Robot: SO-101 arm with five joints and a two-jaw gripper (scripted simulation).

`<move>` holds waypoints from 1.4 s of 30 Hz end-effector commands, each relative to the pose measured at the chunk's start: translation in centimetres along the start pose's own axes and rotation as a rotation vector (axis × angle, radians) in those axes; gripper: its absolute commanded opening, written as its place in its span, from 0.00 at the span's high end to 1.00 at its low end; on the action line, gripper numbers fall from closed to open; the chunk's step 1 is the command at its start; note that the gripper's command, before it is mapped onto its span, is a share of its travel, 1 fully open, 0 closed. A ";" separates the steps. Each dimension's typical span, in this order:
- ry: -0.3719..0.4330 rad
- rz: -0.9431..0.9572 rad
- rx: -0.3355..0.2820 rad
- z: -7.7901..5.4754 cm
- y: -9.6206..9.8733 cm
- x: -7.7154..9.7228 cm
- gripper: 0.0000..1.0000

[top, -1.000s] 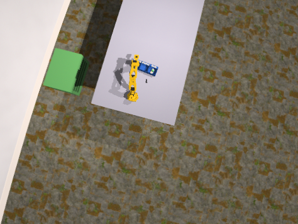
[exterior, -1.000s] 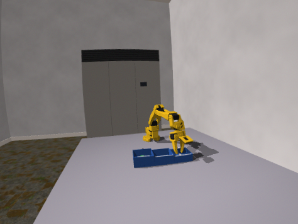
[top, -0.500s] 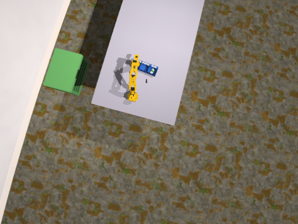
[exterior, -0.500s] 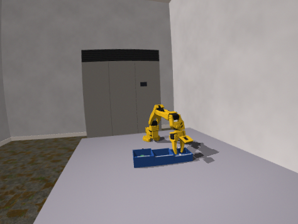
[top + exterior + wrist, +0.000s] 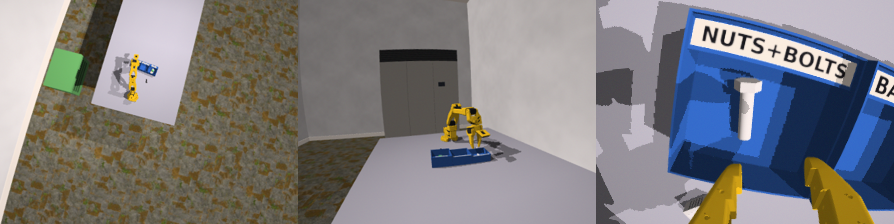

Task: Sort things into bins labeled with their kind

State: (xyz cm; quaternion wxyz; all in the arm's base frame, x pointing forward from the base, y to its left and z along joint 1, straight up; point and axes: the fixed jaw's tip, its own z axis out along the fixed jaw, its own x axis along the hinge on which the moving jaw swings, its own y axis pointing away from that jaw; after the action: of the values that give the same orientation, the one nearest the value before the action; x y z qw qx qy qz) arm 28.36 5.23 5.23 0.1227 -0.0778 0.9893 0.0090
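Note:
A row of three joined blue bins (image 5: 460, 156) stands on the grey table; it also shows in the overhead view (image 5: 148, 67). In the wrist view the end bin (image 5: 762, 110) is labelled NUTS+BOLTS. A pale grey bolt (image 5: 746, 108) is inside it, clear of my fingers. My gripper (image 5: 772, 176) hangs just above this bin's near rim with its yellow fingers parted and nothing between them. It also shows above the row's right end (image 5: 474, 145). The neighbouring bin's label starts with "BA"; the rest of it is cut off.
A small dark thing (image 5: 146, 81) lies on the table near the bins, beside the arm. A green and white thing (image 5: 152, 71) sits in the far end bin. A green cabinet (image 5: 66, 72) stands off the table's left edge.

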 end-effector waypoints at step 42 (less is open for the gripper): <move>-0.086 -0.005 -0.005 -3.7 0.4 -1.1 0.83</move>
State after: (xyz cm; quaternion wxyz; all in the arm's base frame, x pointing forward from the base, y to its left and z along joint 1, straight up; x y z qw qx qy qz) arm 27.99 5.18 7.24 0.1261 -0.0778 0.9889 0.0093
